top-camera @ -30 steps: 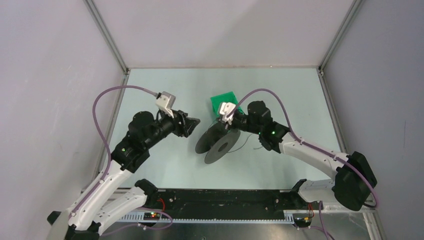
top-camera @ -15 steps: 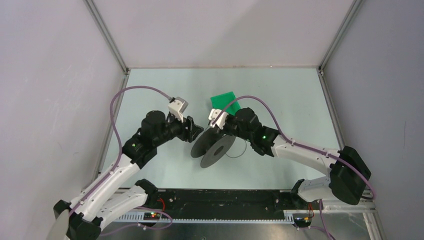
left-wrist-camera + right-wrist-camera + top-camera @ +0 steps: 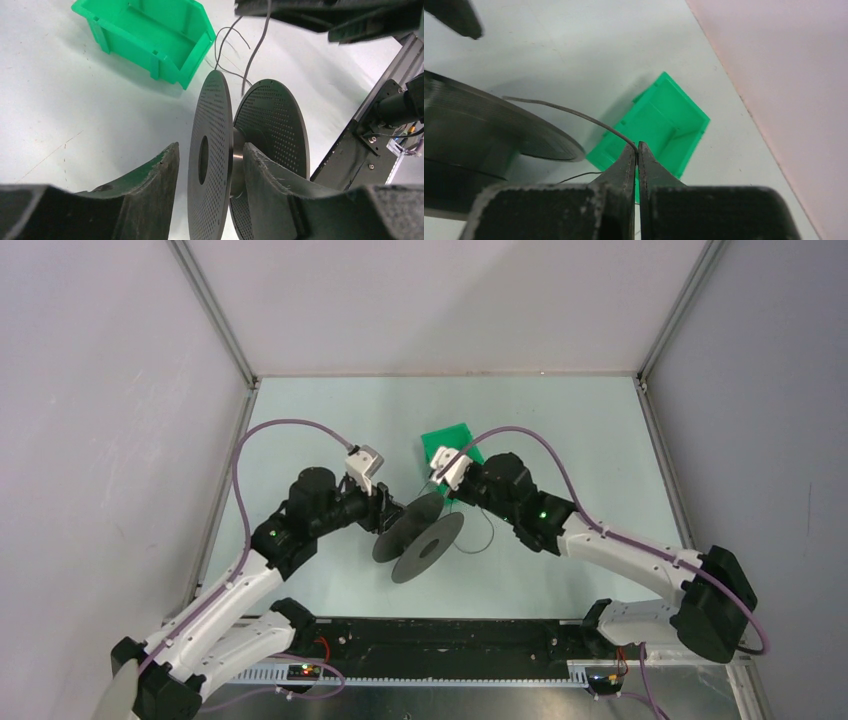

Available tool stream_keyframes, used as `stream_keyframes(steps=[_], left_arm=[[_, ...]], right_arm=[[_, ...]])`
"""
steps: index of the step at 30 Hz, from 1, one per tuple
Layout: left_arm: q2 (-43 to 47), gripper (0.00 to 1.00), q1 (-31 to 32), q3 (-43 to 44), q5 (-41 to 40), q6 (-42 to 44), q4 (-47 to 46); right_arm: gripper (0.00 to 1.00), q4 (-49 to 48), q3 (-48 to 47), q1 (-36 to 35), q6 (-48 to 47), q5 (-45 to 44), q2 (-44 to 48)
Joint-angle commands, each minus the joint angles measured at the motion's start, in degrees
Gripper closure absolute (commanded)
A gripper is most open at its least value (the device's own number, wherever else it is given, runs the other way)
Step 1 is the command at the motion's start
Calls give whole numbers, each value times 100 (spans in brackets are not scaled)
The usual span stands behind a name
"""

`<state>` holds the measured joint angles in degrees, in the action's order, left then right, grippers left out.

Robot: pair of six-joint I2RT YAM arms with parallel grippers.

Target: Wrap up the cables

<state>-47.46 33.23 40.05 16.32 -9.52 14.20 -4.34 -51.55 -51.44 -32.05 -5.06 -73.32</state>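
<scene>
The dark grey spool [image 3: 420, 535] stands tilted on edge at mid table. My left gripper [image 3: 393, 520] is open and straddles its near perforated flange [image 3: 210, 165]. One finger [image 3: 150, 175] stands clear outside the flange, the other [image 3: 270, 175] sits between the flanges against the hub. My right gripper [image 3: 440, 492] is just behind the spool. It is shut on the thin black cable [image 3: 574, 112], pinched at its tips [image 3: 637, 146]. The cable [image 3: 257, 47] runs down to the spool, and a loose loop [image 3: 482, 535] lies on the table to the right.
A green bin [image 3: 447, 445] lies just behind the spool, also in the left wrist view [image 3: 145, 30] and the right wrist view [image 3: 664, 120]. A black rail [image 3: 450, 640] runs along the near edge. Grey walls and frame posts close in both sides and the back.
My left gripper has moved right and down to the spool and now straddles its near flange. The spool has shifted slightly toward the near left. My right gripper stays shut on the cable.
</scene>
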Motion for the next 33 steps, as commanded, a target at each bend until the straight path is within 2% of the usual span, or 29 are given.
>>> stream_keyframes(steps=[1,4,8,15,19,22,26,30,33], left_arm=[[38,47,40,-35,111,364,-197],[-67,50,165,-31,-54,526,-166],[-88,62,297,-2,-264,717,-138],[-174,98,403,213,-498,698,-142],[-317,100,550,444,-440,730,-150],[-468,100,709,627,-483,716,-153],[-662,100,933,858,-411,735,-168],[-847,100,1046,944,-395,534,-222],[-977,94,1064,951,-482,417,-247]], right_arm=[[100,186,-103,285,334,-235,498],[100,374,-101,588,277,-348,755],[100,641,-101,1350,9,-495,1336],[100,781,-557,3341,-388,-744,2124],[100,841,-989,4237,-384,-353,2208],[100,968,-1183,4360,-597,-280,2177],[100,1278,-1229,4062,-877,-519,2065],[100,1588,-1076,3372,-973,-946,1857],[100,1443,-605,2799,-669,-329,1982]])
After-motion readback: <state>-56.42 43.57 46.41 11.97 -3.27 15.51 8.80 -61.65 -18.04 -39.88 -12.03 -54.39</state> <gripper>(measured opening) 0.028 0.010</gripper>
